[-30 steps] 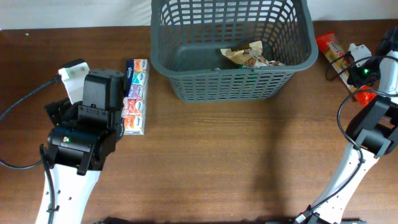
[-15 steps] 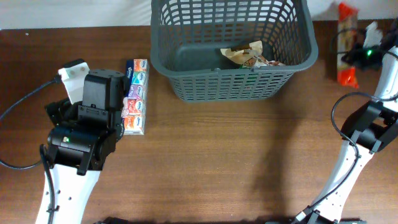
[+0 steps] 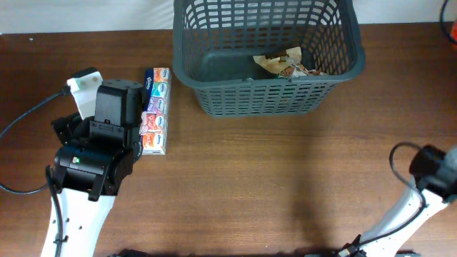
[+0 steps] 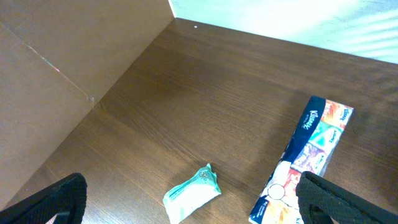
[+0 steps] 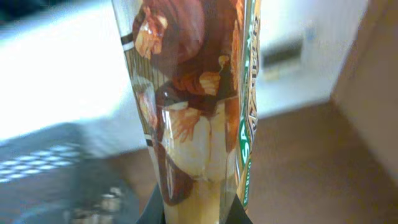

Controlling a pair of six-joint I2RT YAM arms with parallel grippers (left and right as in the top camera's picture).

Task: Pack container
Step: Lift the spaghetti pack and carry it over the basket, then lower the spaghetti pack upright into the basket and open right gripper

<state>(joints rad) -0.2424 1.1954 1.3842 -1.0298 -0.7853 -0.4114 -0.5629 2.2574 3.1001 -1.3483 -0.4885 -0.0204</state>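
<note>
Pinching a snack packet (image 5: 199,106) upright, right fingers (image 5: 155,208) face the back wall.

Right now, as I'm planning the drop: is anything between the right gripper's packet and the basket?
Nothing visible. The packet is held in the right gripper; the basket is open-topped, with one wrapper on its floor.
</note>
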